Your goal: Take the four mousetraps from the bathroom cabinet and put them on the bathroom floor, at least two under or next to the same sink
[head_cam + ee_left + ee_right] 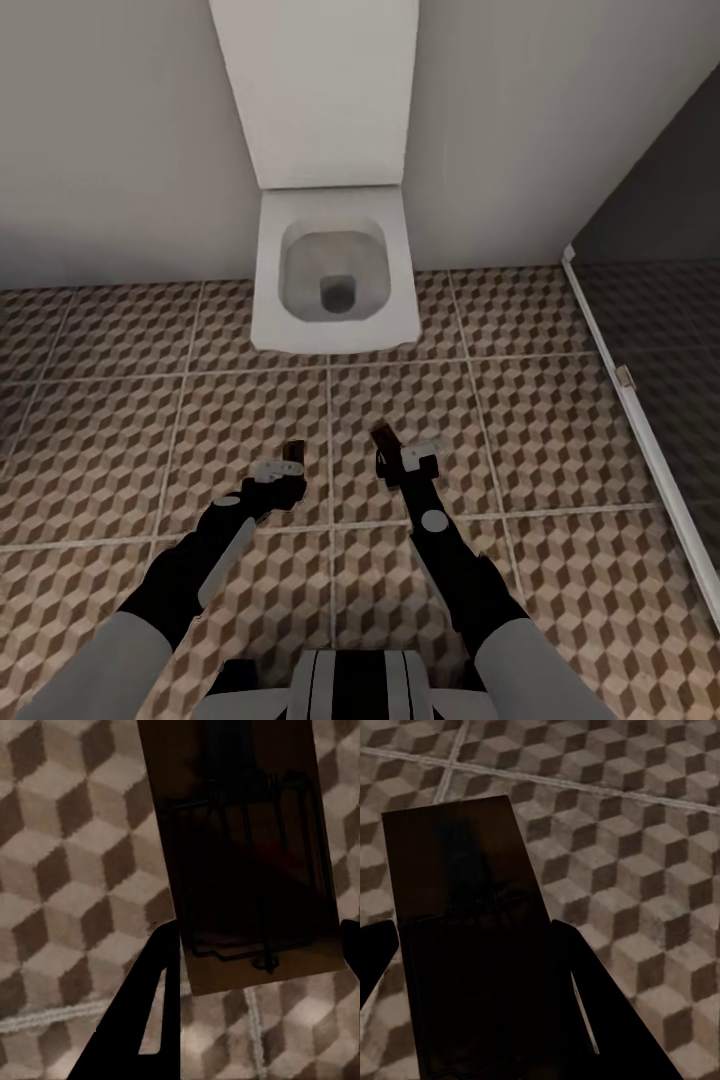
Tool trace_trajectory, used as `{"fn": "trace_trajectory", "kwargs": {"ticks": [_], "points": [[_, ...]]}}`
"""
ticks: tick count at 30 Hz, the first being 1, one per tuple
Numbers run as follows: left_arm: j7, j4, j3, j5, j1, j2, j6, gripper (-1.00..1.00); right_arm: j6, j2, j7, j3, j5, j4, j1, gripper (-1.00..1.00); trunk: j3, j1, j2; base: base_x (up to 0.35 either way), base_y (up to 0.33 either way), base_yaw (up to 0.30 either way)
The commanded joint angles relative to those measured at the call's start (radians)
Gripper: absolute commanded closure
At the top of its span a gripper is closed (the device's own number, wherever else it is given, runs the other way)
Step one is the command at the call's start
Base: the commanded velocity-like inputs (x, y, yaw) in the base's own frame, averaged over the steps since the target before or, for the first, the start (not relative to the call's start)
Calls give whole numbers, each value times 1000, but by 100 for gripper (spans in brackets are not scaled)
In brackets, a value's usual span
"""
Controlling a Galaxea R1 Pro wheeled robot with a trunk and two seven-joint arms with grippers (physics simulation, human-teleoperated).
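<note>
Left gripper (292,462): closed on a small flat brown wooden mousetrap (244,847); in the left wrist view its dark fingers (154,1016) flank the board's lower edge, wire spring and bar facing the camera.
Right gripper (388,452): closed on a second brown wooden mousetrap board (472,937), which lies between the two black fingers (600,1012) in the right wrist view (the metal parts are too dark to make out).
Where the traps are: both held above the cube-patterned brown, beige and white tiled bathroom floor (120,430), at roughly 11 and 1 o'clock from the robot's trunk, near each other, neither one resting on the tile yet.
Surroundings: a white square wall-hung toilet (333,270) stands at 12 o'clock against the pale wall; the dark smoked-glass shower enclosure (660,330) runs along 2 to 3 o'clock.
Step in hand: judged as carrying two traps toward a drop spot.
Doing it well: keep both boards level and gripped by their edges, clear of the spring bars. Lower each close to the tile before letting go so it lands flat, and on the patterned floor rather than inside the shower threshold.
Caution: a toilet is not a sink, so at least two traps likely belong elsewhere, beside the basin.
</note>
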Motion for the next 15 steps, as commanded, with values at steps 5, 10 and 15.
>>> {"fn": "trace_trajectory", "kwargs": {"ticks": [5,10,15], "points": [[9,1,-4,8,0,1,3,100,0,0,-7,2,7,0,-1,100,0,0,0,256,93,0],[9,3,-4,9,0,1,3,100,0,0,-7,2,7,1,-1,100,0,0,0,173,15,0],[9,7,-5,10,-1,1,3,100,0,0,-7,2,7,0,-1,100,0,0,0,77,2,0]]}}
